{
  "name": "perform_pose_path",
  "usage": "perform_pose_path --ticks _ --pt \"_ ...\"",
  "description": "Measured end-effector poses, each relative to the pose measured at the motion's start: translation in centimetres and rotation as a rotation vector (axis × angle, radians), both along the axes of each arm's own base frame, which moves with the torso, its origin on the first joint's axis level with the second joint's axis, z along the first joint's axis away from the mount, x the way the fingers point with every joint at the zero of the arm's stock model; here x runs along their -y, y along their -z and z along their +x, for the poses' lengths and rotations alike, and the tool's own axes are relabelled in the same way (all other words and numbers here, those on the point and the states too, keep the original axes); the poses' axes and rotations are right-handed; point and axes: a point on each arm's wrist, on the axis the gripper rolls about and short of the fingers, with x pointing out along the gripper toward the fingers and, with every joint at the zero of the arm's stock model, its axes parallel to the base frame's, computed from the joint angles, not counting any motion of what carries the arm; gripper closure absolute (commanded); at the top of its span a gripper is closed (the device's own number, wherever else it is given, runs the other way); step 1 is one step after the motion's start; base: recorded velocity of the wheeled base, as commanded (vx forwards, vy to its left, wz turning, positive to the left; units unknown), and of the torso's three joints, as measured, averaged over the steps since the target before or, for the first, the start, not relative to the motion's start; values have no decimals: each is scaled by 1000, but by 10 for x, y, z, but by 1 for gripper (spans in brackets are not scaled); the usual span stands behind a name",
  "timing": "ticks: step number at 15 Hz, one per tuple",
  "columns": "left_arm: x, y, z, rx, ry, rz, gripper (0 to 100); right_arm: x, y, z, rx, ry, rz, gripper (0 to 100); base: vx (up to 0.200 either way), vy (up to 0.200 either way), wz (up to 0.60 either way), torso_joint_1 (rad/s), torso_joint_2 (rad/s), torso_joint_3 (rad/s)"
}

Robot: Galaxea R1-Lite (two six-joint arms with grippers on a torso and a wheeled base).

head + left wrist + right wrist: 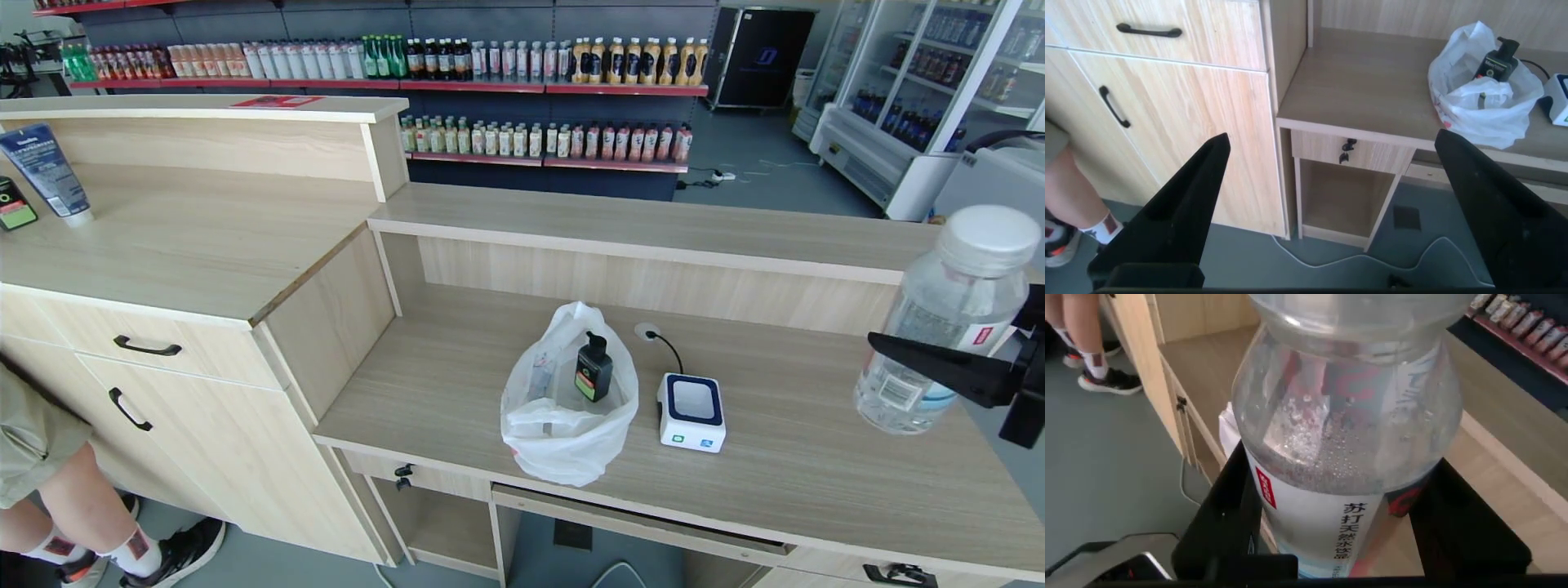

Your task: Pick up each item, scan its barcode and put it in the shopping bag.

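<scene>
**Water bottle held at right edge, one item bagged**

Head view, upper left: 1 tube (49,175) standing cap-down on the raised counter (188,245). Just beside it is 1 small dark pack (12,206), cut by the frame edge. Under the counter, left of centre: 2 black handles (147,347).

Left gripper (1333,139): 2 fingers spread wide, nothing between them. The cabinet front and the desk edge lie beyond it.

Top centre, background: 2 red shelves (473,86) of drinks, too many to count.

Centre of the frame, on the lower desk (816,457): 1 white bag (567,425), mouth open. Inside it is 1 dark pump bottle (593,369), upright.

Just right of the bag, close but whether touching is unclear: 1 white scanner (691,411), window up. 1 black cable (671,349) runs from it to a hole in the desk behind.

Right edge, mid-height: 1 clear water bottle (947,318), white cap on, upright, up off the desk. Right gripper (1343,539) is pinching it low on the body, one black finger on each side, at the label.
</scene>
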Motion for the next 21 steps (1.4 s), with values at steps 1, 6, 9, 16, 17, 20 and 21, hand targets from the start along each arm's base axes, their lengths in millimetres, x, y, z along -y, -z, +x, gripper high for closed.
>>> perform_pose_path --ticks 1,6,9,16,17,20,21 --pt "0 0 0 0 0 0 0 15 6 12 43 97 -106 100 0 0 0 0 0 0" --pt "0 0 0 0 0 0 0 57 33 56 225 306 -285 100 0 0 120 1 0 0" --pt "0 0 0 0 1 0 0 67 53 73 213 324 -329 100 0 0 600 1 2 1" --pt "0 0 0 -1 2 0 0 83 103 109 233 230 -475 100 0 0 171 2 1 -1" --pt "0 0 0 0 0 0 0 85 112 112 254 157 -505 100 0 0 0 0 0 0" --pt "0 0 0 0 1 0 0 97 142 116 254 8 -565 100 0 0 0 0 0 0" --pt "0 0 0 0 1 0 0 101 148 116 239 -9 -565 100 0 0 0 0 0 0"
